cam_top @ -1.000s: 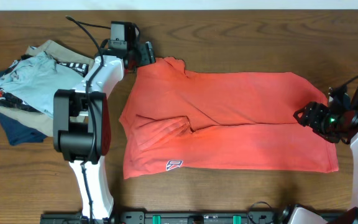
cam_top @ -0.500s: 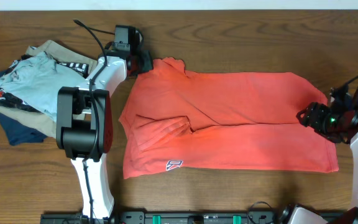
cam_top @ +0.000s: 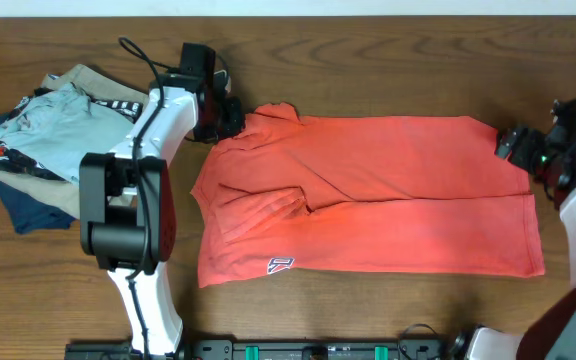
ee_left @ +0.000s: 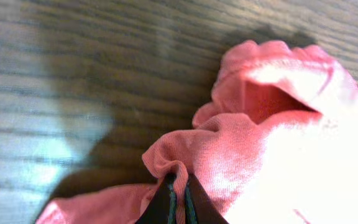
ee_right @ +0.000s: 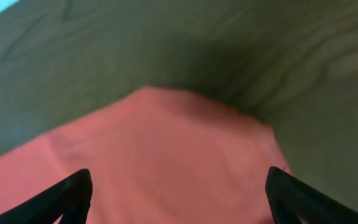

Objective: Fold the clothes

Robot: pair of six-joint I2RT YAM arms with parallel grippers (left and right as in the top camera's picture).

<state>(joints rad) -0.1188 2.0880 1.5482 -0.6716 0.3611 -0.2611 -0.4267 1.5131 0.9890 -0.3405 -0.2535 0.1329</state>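
The clothes, a coral-red T-shirt (cam_top: 368, 195), lie spread flat across the middle of the table with a small logo patch (cam_top: 280, 265) near the front left hem. My left gripper (cam_top: 230, 117) is shut on a pinched fold of the shirt's far left corner (ee_left: 185, 165). At the shirt's far right corner, my right gripper (cam_top: 513, 143) hovers with its jaws wide open. In the right wrist view its two fingertips (ee_right: 73, 190) straddle red cloth (ee_right: 166, 162), with nothing held.
A pile of folded garments (cam_top: 43, 140), light blue on top of tan and navy, sits at the far left. The left arm's base (cam_top: 128, 210) stands between that pile and the shirt. Bare wooden tabletop (cam_top: 398, 60) runs along the far side.
My left gripper has shut on the shirt's far left corner. My right gripper has opened wider and moved from the right edge to the far right corner.
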